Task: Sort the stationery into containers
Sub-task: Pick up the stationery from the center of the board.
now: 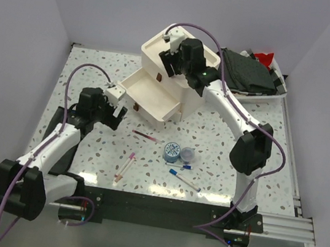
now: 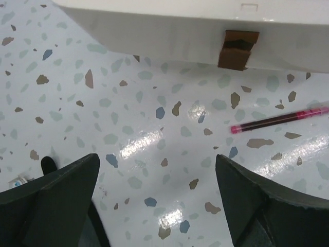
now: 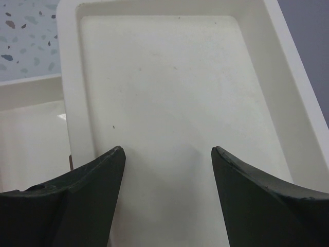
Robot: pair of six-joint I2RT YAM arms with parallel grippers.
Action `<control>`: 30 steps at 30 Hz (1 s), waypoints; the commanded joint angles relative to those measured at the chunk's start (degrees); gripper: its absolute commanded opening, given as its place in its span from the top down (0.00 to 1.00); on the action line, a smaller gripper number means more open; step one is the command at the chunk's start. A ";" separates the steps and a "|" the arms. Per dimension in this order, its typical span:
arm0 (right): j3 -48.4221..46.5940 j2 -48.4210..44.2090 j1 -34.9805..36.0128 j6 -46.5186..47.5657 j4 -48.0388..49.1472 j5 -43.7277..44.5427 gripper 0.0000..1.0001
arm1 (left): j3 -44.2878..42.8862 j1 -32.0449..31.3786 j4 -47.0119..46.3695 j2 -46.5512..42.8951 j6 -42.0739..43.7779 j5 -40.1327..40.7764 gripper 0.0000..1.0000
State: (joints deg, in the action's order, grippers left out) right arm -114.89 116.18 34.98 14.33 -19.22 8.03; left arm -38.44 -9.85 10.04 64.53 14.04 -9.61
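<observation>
The cream cabinet (image 1: 173, 75) stands at the far middle of the speckled desk (image 1: 93, 66), with one drawer (image 1: 148, 93) pulled out toward the left arm and showing nothing inside. The right claw (image 1: 169, 62) hangs over the cabinet's open top compartment (image 3: 169, 87); in the right wrist view its two dark fingers (image 3: 82, 195) are spread wide apart with nothing between them, only the bare cream floor of that compartment below. The left claw (image 1: 117, 111) sits low over the desk just beside the front of the pulled-out drawer, also wide open and holding nothing; its wrist view shows the drawer's front with its brown handle (image 2: 237, 49) just ahead. The stationery all lies on the desk, none in the cabinet. A maroon pen (image 1: 146, 135) lies nearest the drawer, to the right of the left claw. Closer to the arm bases, a pink pen (image 1: 125, 166) rests near the left arm, and a blue tape roll (image 1: 172, 152) sits just beside a second roll (image 1: 187, 154). A white pen with a blue cap (image 1: 184, 180) lies below them. A white tray (image 1: 278, 91) of dark cloths (image 1: 247, 73) sits to the right of the cabinet.
</observation>
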 commanded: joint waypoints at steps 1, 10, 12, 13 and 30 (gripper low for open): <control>7.74 -7.27 0.35 2.55 -11.27 0.49 0.25 | -1.38 0.53 5.67 -7.99 1.33 2.31 0.00; 24.00 -25.29 0.35 13.96 -25.40 -16.54 0.23 | 3.19 0.71 8.23 -24.19 1.35 10.75 0.00; 27.68 -28.18 0.35 17.38 -30.16 -18.40 0.23 | 1.27 0.71 9.37 -24.02 -1.46 9.88 0.00; 28.92 -29.16 0.35 18.27 -31.13 -18.32 0.23 | 0.65 0.79 9.64 -24.10 -2.34 8.56 0.00; 51.70 -31.81 0.35 24.35 -23.23 -21.56 0.13 | -6.29 12.20 9.46 -17.52 -6.75 7.77 0.00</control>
State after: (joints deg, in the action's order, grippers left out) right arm -62.67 82.87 35.57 37.78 -46.94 -10.81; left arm -41.01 -1.58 20.69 44.66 8.93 -1.04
